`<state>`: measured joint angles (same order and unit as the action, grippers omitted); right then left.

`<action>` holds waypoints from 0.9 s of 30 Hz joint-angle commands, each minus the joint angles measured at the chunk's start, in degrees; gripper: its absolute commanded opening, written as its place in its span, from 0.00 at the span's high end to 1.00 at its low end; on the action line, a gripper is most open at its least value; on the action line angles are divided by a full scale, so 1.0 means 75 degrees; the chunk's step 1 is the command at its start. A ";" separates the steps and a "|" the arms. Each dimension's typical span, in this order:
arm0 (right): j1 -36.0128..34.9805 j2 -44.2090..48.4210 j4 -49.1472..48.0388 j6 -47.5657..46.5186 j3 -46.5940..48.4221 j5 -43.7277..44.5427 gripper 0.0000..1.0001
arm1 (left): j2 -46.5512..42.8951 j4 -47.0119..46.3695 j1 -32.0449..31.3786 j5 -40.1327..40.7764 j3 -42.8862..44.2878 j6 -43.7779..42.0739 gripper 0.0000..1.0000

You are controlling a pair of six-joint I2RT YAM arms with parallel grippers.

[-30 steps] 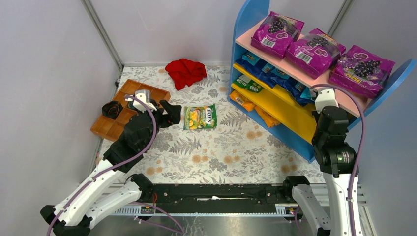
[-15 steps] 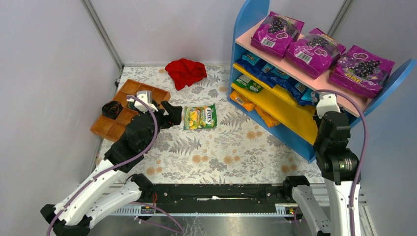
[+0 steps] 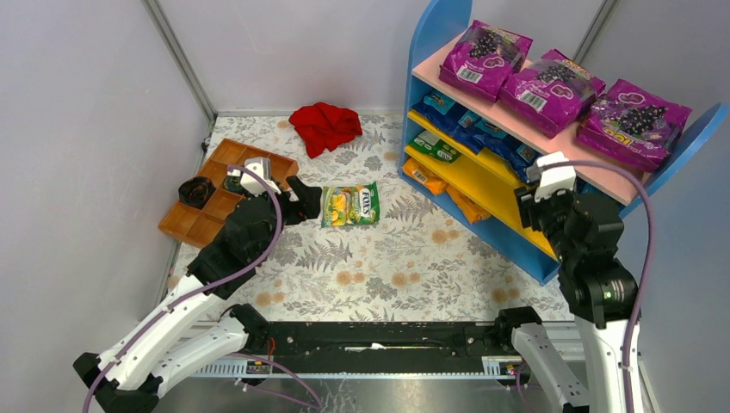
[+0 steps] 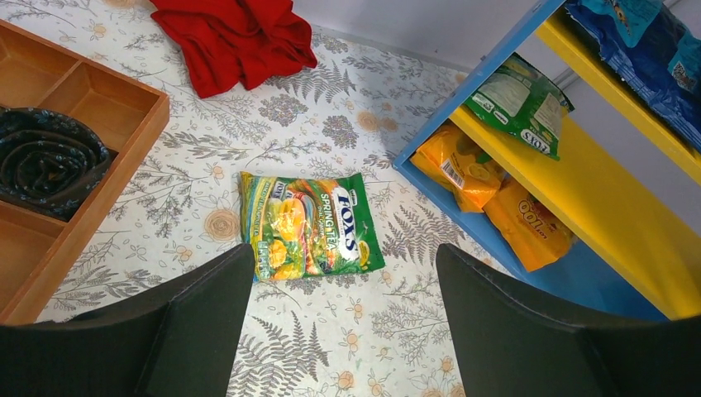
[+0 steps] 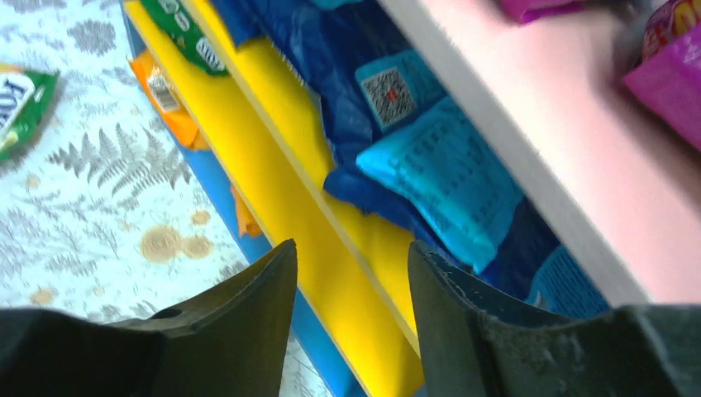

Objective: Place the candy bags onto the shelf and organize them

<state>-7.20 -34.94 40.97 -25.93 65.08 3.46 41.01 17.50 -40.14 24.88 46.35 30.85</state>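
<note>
The glossy green fruit-printed candy bag (image 4: 310, 225) lies flat on the floral table (image 4: 347, 132) just ahead of the wide-spread, empty left pincer (image 4: 343, 273), while the right pincer (image 5: 351, 256), also parted and empty, hangs beside the yellow boards of the blue-sided tiered shelf (image 5: 277, 91).

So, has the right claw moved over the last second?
Yes. The right claw has swung left along the shelf, away from its blue end panel on the right.

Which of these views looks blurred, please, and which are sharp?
Right wrist: smeared, worst at the pink top board and magenta bag. Left wrist: crisp; the print on the green candy bag reads clearly. Top external: sharp, evenly lit.
</note>
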 commanded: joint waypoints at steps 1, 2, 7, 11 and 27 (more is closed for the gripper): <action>-0.0045 -0.0563 -0.1427 0.1355 0.0384 0.0520 0.45 | 0.0029 -0.0195 0.0097 -0.0021 0.0021 -0.0082 0.15; -0.0047 -0.0652 -0.1573 0.1547 0.0401 0.0764 0.48 | 0.0028 -0.0198 0.0126 -0.0029 0.0011 -0.0072 0.15; -0.0036 -0.0965 -0.1745 0.2329 0.0254 0.1317 0.55 | 0.0020 -0.0203 0.0196 -0.0070 0.0020 -0.0079 0.15; -0.0035 -0.0702 -0.1952 0.2997 -0.0506 0.1594 0.56 | 0.0023 -0.0199 0.0197 -0.0046 0.0020 -0.0083 0.15; -0.0046 -0.0416 -0.1377 0.2194 0.0050 -0.2332 0.00 | 0.0170 -0.0213 0.0253 -0.0061 0.0058 -0.0087 0.15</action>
<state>-7.35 -40.07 30.33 -5.56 60.64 -1.19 41.50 17.52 -38.74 24.67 46.33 30.85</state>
